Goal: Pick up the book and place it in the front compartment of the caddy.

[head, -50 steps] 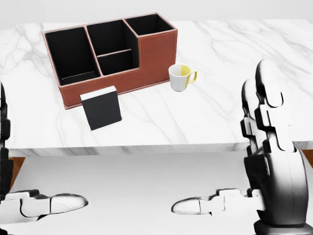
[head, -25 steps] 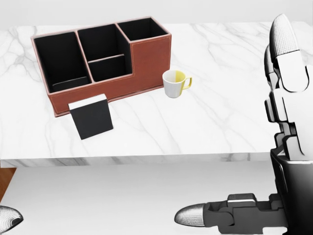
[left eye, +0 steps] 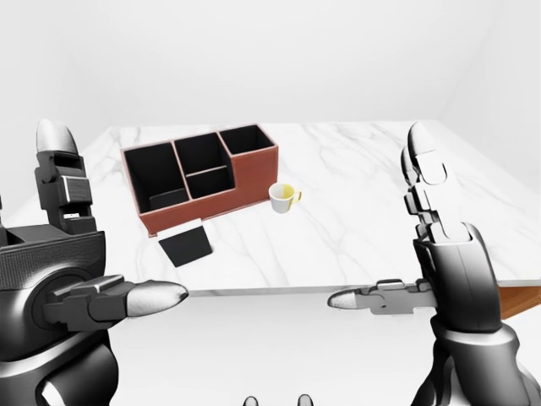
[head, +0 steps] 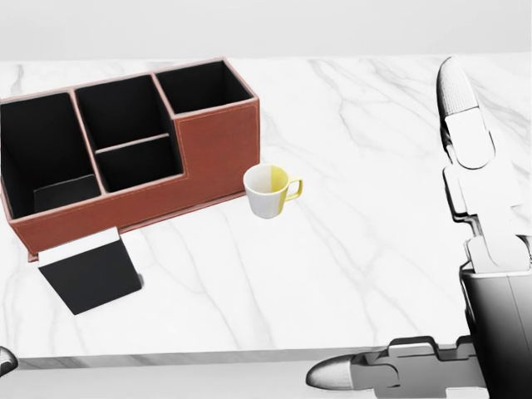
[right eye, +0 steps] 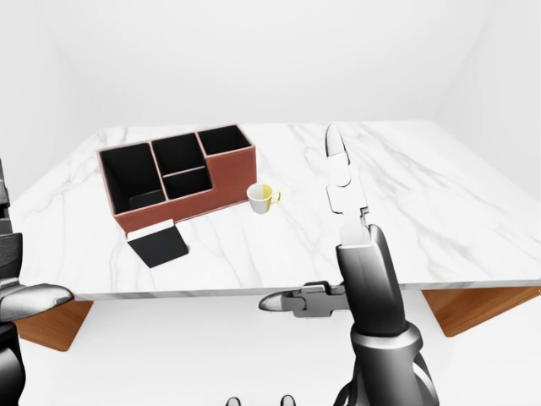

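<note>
A black book with a white page edge stands upright on the marble table, just in front of the low wall of the red-brown caddy, at the lower left of the head view. The caddy has several black compartments, and its leftmost one is empty. My right hand is raised at the right of the view with its fingers upright and its thumb out sideways, open and empty. My left hand is held up the same way at the left, open, short of the table edge. Neither hand touches the book.
A white mug with a yellow inside stands just right of the caddy, handle to the right. The table's near edge runs along the bottom of the head view. Brown wood shows under the table at both sides.
The whole head view has shifted: caddy, book and mug now sit further left and look larger, so the camera has moved. My left hand has almost left the head view.
</note>
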Robot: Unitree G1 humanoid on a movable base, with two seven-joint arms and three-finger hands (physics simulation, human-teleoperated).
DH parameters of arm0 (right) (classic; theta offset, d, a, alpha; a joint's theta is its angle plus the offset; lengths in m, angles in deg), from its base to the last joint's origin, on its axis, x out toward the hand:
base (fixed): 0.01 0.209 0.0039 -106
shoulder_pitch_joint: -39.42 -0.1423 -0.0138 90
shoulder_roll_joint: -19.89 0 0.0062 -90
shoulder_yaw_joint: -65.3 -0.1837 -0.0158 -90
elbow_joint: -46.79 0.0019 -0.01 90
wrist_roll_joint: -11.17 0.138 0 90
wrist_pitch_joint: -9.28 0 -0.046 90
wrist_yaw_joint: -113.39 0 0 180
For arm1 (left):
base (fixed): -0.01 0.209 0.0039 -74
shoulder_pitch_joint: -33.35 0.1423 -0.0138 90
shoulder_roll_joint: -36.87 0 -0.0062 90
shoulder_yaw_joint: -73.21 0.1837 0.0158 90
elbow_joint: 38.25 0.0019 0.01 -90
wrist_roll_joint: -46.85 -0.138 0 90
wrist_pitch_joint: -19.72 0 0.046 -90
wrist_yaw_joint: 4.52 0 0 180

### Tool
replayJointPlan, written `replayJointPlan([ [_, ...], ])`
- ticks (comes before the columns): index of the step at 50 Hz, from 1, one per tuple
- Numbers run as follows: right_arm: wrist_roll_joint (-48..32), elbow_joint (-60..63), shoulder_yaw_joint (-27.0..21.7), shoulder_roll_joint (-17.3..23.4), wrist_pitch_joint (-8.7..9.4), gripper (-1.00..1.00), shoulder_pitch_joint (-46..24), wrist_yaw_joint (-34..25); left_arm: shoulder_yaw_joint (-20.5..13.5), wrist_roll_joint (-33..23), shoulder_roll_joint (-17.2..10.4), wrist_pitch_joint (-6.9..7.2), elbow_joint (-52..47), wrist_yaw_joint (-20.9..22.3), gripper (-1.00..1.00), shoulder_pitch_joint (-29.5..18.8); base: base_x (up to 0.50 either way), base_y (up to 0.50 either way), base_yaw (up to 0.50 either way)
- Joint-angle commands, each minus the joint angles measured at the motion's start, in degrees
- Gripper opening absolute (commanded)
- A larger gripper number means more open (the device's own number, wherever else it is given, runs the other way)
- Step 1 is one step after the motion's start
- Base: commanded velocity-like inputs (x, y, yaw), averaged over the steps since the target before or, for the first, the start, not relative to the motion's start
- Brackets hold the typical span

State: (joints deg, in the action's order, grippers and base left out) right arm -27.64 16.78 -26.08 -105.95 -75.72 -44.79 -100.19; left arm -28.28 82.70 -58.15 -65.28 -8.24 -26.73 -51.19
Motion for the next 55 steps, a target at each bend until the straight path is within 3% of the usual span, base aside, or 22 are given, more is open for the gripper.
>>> replayJointPlan([
  [1, 4.4, 0.0, -2.7, 0.2, 0.0, 1.0, -1.4, 1.3, 1.5, 0.1, -3.1, 0.0, 0.0, -3.6, 1.0, -2.4, 0.5, -0.21, 0.0],
  [7, 5.4, 0.0, -2.3, 1.0, 0.0, 1.0, -1.0, 2.3, 1.7, 1.1, -4.6, 0.0, 0.0, -4.5, 1.0, -1.2, 0.5, -0.21, 0.0],
  [22, 6.0, 0.0, -1.3, 2.6, 0.0, 1.0, 0.4, 3.4, 0.0, -1.1, -2.7, 0.0, 0.0, -1.8, 1.0, 0.0, 0.5, -0.17, 0.0],
  [33, 4.9, 0.0, 0.0, 2.5, 0.0, 1.0, -0.4, 3.1, -1.8, 2.7, -5.6, 0.0, 0.0, -4.0, 1.0, 0.6, 0.5, -0.15, 0.0],
  [49, 4.9, 0.0, 0.2, 1.9, 0.0, 1.0, 0.8, 3.2, -1.7, 1.9, -7.6, 0.0, 0.0, -3.2, 1.0, 4.7, 0.5, -0.15, 0.0],
  [55, 4.7, 0.0, -1.1, 0.1, 0.0, 1.0, 0.9, 1.8, -2.1, 3.3, -10.3, 0.0, 0.0, -4.6, 1.0, 5.9, 0.15, -0.01, 0.0],
])
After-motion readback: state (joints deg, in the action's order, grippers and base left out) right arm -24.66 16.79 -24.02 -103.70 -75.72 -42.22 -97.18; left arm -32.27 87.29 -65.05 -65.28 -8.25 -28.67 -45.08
